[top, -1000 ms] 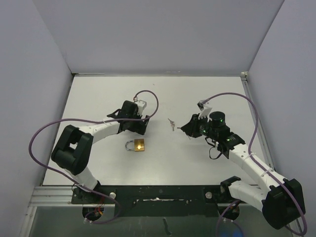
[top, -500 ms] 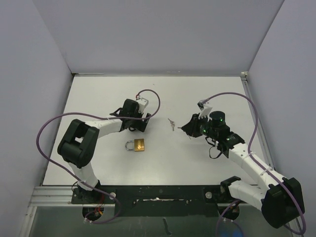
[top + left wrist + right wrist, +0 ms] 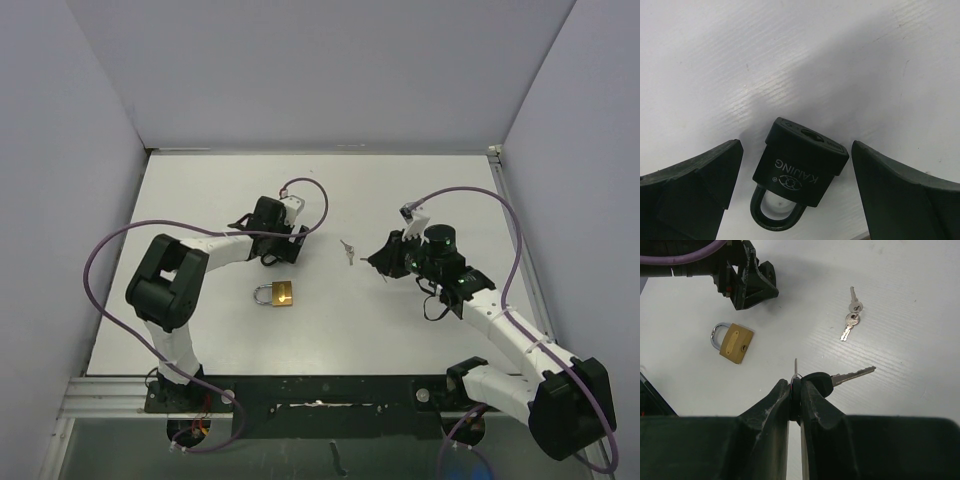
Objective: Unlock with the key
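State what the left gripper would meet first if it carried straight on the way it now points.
Probably the black padlock, lying on the table between the left gripper's open fingers, though depth is unclear.

The top view looks down on the whole surface (image 3: 420, 190) from the near edge. The left wrist camera sits close above a black padlock (image 3: 800, 162). The right wrist camera, seemingly farther off, shares the brass padlock (image 3: 735, 343) with the top view.

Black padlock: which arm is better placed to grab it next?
Left. The left gripper is open and straddles the black padlock, a finger on each side; the right gripper is shut on the key.
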`<action>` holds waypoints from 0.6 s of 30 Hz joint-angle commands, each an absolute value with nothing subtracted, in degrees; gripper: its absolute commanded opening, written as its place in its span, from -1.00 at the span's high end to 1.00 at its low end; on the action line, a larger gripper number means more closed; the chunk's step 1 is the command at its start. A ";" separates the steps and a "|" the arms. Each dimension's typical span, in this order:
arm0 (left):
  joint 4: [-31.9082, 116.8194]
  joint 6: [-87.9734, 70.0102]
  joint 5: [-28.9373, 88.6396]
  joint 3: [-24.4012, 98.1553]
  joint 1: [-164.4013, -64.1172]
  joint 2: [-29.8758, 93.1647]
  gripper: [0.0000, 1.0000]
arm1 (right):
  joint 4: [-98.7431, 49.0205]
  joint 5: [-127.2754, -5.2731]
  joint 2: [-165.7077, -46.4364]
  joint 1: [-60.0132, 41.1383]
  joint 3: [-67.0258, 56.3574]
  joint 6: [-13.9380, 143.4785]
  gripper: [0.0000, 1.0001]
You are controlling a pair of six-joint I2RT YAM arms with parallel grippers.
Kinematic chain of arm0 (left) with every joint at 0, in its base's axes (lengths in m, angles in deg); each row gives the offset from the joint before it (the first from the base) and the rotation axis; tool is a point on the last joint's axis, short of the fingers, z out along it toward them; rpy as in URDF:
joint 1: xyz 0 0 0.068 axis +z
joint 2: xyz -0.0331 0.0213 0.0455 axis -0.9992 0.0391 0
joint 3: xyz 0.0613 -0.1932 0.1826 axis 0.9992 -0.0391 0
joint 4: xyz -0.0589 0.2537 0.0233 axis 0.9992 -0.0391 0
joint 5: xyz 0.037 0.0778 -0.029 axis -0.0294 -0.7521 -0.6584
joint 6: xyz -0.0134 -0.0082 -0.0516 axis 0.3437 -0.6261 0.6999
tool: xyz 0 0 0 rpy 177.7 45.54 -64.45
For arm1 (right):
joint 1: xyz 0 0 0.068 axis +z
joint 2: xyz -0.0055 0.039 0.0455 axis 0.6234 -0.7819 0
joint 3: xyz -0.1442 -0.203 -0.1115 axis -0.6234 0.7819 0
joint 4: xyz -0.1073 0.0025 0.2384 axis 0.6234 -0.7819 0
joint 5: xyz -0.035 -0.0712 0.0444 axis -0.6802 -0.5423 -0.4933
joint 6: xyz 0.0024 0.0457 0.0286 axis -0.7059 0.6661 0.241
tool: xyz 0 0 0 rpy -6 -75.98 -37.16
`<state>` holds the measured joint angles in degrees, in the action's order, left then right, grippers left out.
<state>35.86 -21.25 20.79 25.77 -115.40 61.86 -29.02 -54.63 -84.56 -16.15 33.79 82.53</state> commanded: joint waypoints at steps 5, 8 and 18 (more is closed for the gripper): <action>33.62 -19.66 22.40 27.99 -115.13 62.44 -0.75 | -25.07 -53.60 -84.23 -16.59 34.09 82.21 1.00; 33.48 -18.87 22.55 27.32 -115.27 61.71 -0.72 | -24.76 -53.31 -84.51 -16.64 34.09 82.38 1.00; 31.43 -17.18 22.32 27.64 -115.71 61.57 -0.45 | -24.35 -53.12 -84.67 -16.60 34.26 82.78 1.00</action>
<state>33.67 -19.24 21.36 25.98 -115.42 62.23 -27.69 -53.84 -84.65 -16.41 33.90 82.58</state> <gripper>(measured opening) 0.743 0.120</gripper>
